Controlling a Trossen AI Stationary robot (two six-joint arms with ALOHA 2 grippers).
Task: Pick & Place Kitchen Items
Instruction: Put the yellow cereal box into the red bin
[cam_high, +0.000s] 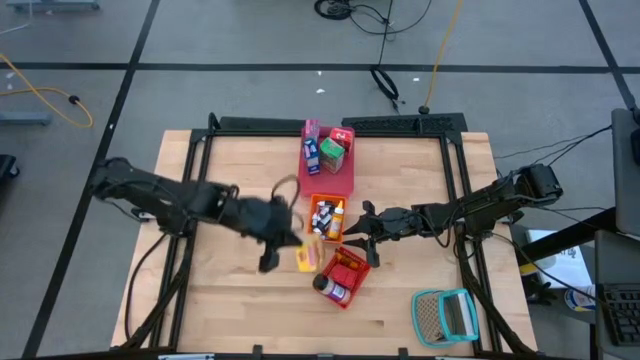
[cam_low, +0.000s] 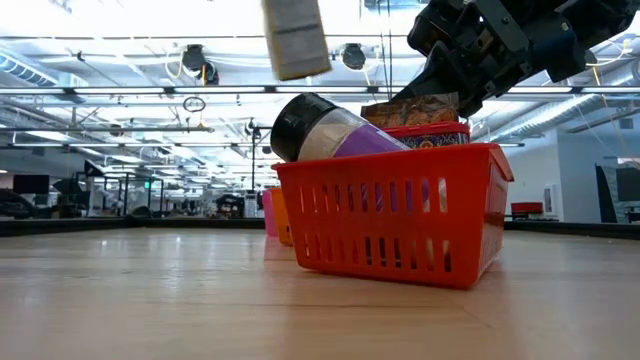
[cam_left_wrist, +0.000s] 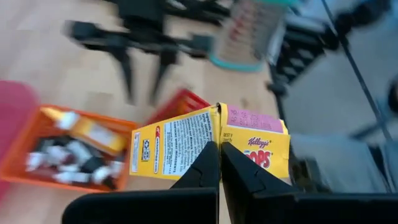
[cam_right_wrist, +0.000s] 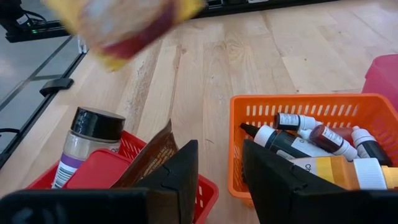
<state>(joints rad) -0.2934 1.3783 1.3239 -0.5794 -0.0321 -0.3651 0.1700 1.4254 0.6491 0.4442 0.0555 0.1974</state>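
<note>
A: Two arms are seen from overhead above a pale wood-plank surface, with three baskets in a line down its middle. What is added by the other views?

B: By the left wrist view, the left gripper is shown closed on the edge of a flat yellow cereal carton, glossy card with a white printed panel and a red logo. From overhead that carton is only a yellow patch just beside the orange basket.

A: And at table height?

B: The carton is seen lifted clear of the surface, above the red basket, a slatted plastic one. A dark-lidded jar, clear with a purple label, is seen leaning tilted on the basket's rim.

A: What is given of the right gripper?

B: In the right wrist view, the right gripper is seen with its fingers parted and nothing between them, over the gap between the red basket and the orange basket. A small red container with a smooth lid and a brown pouch are seen beside the jar.

A: And in the orange basket?

B: Tiny bottles are seen lying on their sides, round-bodied, with white and dark caps. Only overhead are small cartons shown standing in the pink tray; a teal-framed mesh item is well apart near the surface's edge.
</note>
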